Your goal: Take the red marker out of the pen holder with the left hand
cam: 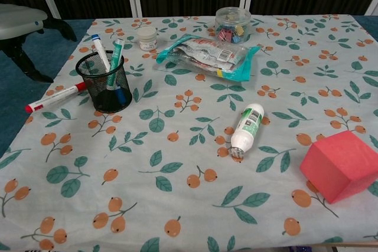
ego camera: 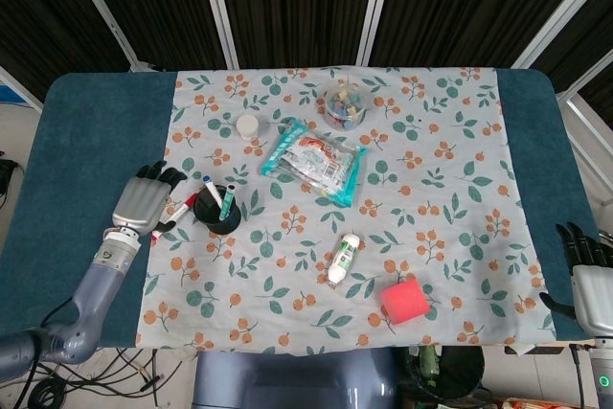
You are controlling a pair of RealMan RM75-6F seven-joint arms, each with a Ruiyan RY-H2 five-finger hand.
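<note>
Just left of the black mesh pen holder, the red marker is already seen lying flat on the floral cloth, long axis running from the holder toward the left hand. That hand is spread and holds nothing. The right hand is parked well apart, empty too.

Head view high above, looking steeply down; chest view low, near, slanting across the same table.
</note>
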